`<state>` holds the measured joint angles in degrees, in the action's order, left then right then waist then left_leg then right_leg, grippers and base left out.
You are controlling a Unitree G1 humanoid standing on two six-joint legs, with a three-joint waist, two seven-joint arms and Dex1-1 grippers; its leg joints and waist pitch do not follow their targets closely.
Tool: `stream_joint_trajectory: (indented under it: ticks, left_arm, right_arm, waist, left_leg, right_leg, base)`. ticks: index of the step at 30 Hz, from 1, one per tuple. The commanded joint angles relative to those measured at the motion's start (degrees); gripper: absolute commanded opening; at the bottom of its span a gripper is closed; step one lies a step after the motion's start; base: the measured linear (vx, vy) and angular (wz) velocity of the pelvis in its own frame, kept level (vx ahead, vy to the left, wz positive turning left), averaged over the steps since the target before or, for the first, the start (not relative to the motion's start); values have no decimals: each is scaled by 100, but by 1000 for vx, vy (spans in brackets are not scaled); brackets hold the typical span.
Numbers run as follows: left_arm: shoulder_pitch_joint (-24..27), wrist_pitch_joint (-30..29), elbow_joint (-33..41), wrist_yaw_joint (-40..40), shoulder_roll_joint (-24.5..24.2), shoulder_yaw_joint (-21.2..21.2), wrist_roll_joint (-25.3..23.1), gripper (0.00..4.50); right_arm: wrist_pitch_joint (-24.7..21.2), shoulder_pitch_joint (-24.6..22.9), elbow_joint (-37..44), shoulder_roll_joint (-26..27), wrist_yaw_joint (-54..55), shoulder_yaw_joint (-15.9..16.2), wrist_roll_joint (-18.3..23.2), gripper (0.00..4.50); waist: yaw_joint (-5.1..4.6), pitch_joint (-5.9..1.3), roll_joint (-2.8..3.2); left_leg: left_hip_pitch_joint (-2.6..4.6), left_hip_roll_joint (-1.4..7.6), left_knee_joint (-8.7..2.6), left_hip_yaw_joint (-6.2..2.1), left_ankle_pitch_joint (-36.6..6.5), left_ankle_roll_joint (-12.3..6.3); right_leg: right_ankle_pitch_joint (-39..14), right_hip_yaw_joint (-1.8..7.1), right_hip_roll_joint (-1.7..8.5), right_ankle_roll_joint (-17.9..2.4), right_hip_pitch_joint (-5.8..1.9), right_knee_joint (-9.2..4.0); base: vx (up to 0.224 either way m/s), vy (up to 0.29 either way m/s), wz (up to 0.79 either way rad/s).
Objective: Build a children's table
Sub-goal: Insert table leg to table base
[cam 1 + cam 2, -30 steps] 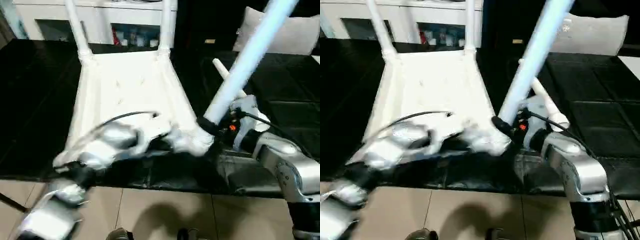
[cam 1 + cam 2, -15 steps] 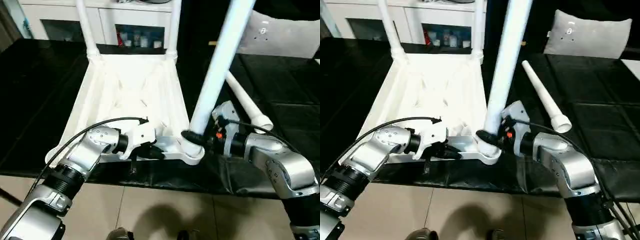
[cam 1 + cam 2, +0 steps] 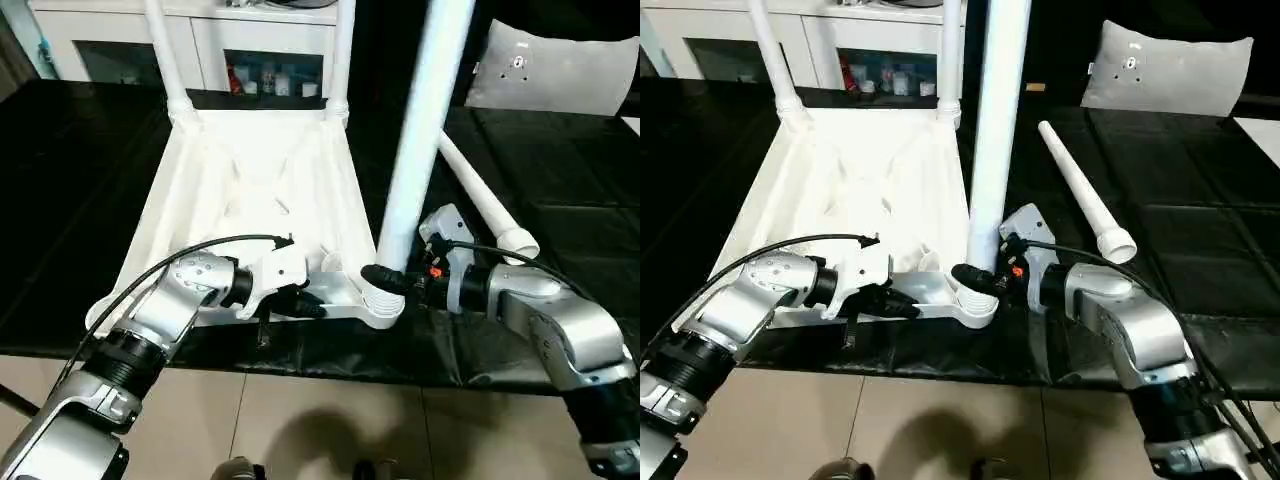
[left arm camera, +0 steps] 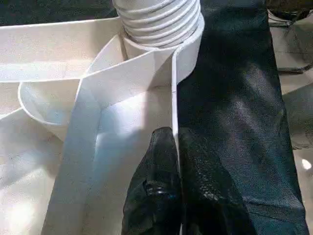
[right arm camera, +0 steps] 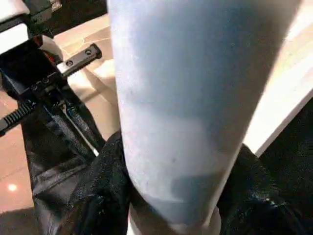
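Note:
The children's table lies upside down on the black cover, its ribbed white underside [image 3: 250, 190] facing up. Two legs [image 3: 165, 60] [image 3: 342, 50] stand in the far corner sockets. My right gripper [image 3: 385, 280] is shut on a third leg [image 3: 420, 130], held almost upright with its threaded end [image 4: 159, 19] in the near right socket [image 3: 385, 310]. Its black fingers [image 5: 98, 196] wrap the leg [image 5: 186, 98] close up. My left gripper [image 3: 300, 305] is shut on the top's thin near rim [image 4: 174, 98], just left of that socket. Another leg [image 3: 485, 205] lies loose on the cover to the right.
A white cabinet [image 3: 250, 40] stands behind the table. A pale cushion [image 3: 560, 70] rests at the back right. The cover's front edge [image 3: 300, 355] drops to a tiled floor. A black cable [image 3: 200, 250] arcs over my left forearm.
The leg in my right gripper has swung from a strong lean to the right to almost upright over the near right socket. My left arm, blurred a second ago, now rests at the rim.

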<state>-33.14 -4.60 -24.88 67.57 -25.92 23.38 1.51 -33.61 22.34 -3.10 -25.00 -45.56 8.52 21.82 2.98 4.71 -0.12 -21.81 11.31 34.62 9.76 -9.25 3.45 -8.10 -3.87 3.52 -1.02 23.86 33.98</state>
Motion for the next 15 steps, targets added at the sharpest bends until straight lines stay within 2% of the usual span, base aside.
stream_joint_trajectory:
  ticks: [1,3,6,7,8,9,13,14,15]
  left_arm:
    - [-57,68,-7,-47,6,-117,-4,0]
    - [-58,31,-40,-107,48,-180,36,0]
    - [-62,14,-67,-152,84,-229,65,0]
    - [-68,10,-78,-160,95,-242,71,0]
    - [-75,9,-93,-170,106,-251,73,0]
    - [-96,17,-136,-194,128,-264,70,0]
    - [-118,20,-173,-208,150,-270,69,0]
    - [-125,12,-178,-206,158,-275,75,0]
    - [-128,9,-180,-204,162,-278,78,0]
  right_arm:
    - [-75,-68,-233,79,14,-46,28,190]
    - [-100,-291,-365,243,-2,-377,369,190]
    - [-59,-506,-385,358,-9,-576,563,190]
    - [-21,-591,-381,397,-23,-623,614,190]
    - [29,-676,-374,429,-29,-654,644,190]
    - [180,-905,-342,502,-33,-702,679,190]
    - [406,-1124,-327,559,-17,-715,610,189]
    - [534,-1222,-303,561,-11,-705,532,189]
    - [628,-1270,-285,549,-4,-684,463,189]
  waist:
    - [21,-419,-14]
    - [19,-403,-4]
    - [35,-411,-12]
    - [45,-400,23]
    - [45,-394,17]
    - [52,-401,16]
    - [51,-379,45]
    - [55,-365,91]
    - [41,-349,57]
  left_leg:
    - [118,117,-406,-49,-1718,-34]
    - [132,115,-408,-52,-1809,-41]
    - [121,114,-413,-55,-1770,-49]
    - [127,127,-424,-58,-1778,-53]
    - [134,124,-423,-50,-1820,-62]
    - [126,126,-429,-59,-1841,-54]
    - [137,121,-452,-69,-1982,-32]
    - [149,115,-454,-76,-2049,-19]
    - [176,103,-449,-70,-2178,-9]
  right_leg:
    - [-2802,204,406,-676,-263,-520]
    - [-2923,200,413,-653,-251,-550]
    - [-2900,197,413,-641,-267,-545]
    - [-2856,204,413,-654,-250,-550]
    - [-2876,202,409,-655,-239,-564]
    - [-2860,199,419,-667,-260,-555]
    - [-2937,189,417,-665,-256,-567]
    - [-3026,181,416,-652,-247,-578]
    - [-3240,165,408,-579,-233,-622]
  base:
    - [0,0,0]
    - [0,0,0]
    - [0,0,0]
    - [0,0,0]
    - [0,0,0]
    - [0,0,0]
    - [0,0,0]
    - [0,0,0]
    - [0,0,0]
